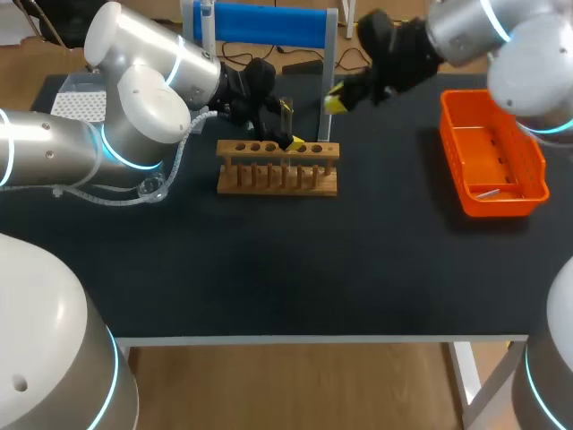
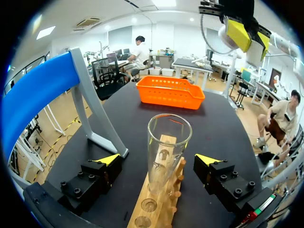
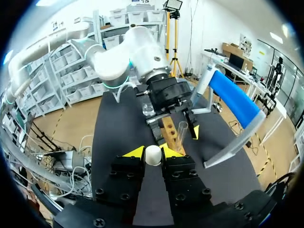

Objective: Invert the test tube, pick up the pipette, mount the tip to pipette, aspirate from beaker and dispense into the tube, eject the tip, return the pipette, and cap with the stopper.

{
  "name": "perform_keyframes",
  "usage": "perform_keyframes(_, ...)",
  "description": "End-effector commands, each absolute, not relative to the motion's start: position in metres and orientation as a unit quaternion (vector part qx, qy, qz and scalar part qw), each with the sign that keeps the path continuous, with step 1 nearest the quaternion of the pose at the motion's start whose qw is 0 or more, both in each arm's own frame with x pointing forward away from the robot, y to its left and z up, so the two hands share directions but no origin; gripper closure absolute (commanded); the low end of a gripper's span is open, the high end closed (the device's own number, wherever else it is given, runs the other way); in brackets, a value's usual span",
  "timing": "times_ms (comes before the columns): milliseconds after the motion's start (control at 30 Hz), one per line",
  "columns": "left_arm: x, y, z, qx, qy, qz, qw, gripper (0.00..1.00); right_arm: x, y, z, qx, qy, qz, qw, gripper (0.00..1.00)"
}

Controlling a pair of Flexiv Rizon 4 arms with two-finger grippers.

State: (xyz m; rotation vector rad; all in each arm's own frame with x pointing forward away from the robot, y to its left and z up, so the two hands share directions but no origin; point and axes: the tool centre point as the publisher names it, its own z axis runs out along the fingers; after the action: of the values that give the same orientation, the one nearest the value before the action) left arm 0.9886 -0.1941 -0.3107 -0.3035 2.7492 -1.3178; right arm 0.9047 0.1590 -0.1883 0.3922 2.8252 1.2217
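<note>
Within 1 rack (image 1: 277, 179), 1 test tube (image 2: 167, 142)

Matte black table (image 1: 295, 269); pale front edge (one white leg (image 1: 464, 376) below its right corner).

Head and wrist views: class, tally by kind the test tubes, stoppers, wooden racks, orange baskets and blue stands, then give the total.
Test tube: 1
Stopper: 1
Wooden rack: 1
Orange basket: 1
Blue stand: 1
Total: 5
</note>
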Motion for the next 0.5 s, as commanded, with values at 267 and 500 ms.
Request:
perform_keyframes(267, 0.989, -0.194, -0.312, -0.099, 0.896, -0.431, 0.039, 0.00, 0.944, 0.201, -0.208, 0.122, 0.927, 0.355, 0.005, 1.00)
perform_keyframes(500, 0.989, -0.194, -0.312, -0.099, 0.896, -0.431, 0.039, 0.00, 0.952, 0.204, -0.208, 0.124, 0.929, 0.349, 0.011, 1.00)
